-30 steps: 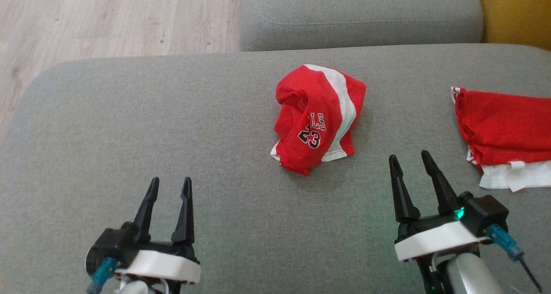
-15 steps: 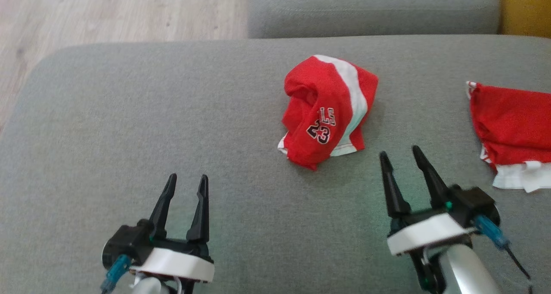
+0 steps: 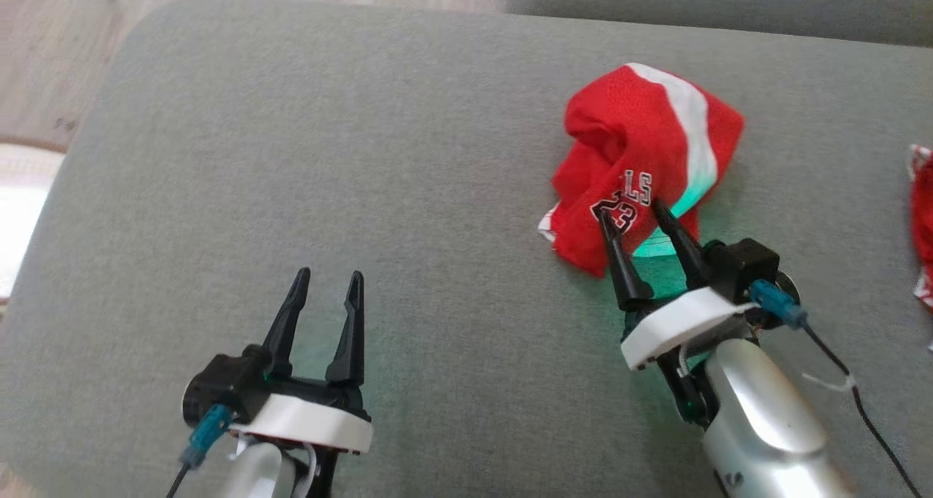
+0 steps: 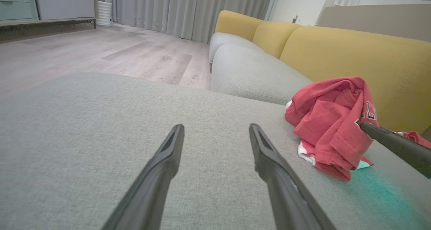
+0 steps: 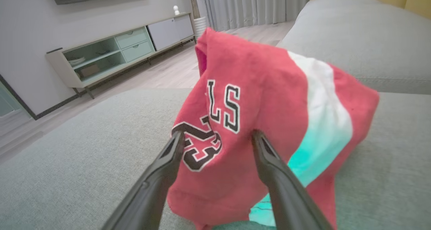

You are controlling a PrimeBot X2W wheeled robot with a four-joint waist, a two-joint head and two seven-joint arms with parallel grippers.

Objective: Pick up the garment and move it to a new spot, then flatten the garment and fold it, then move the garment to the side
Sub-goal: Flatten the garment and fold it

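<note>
Red and crumpled, a sports garment with a broad white stripe and the number 23 under the letters "LS" lies in a heap on a grey sofa cushion, towards its far right side. The robot's right gripper stands wide open at the near edge of the heap, its two dark fingers either side of the printed 23, their tips at the fabric with nothing clamped between them. A green glow falls on the white stripe just beside it. The left gripper, also spread wide and empty, hovers over bare cushion well apart from the heap. A second red cloth shows at the cushion's right edge; pale wooden floor lies beyond.
</note>
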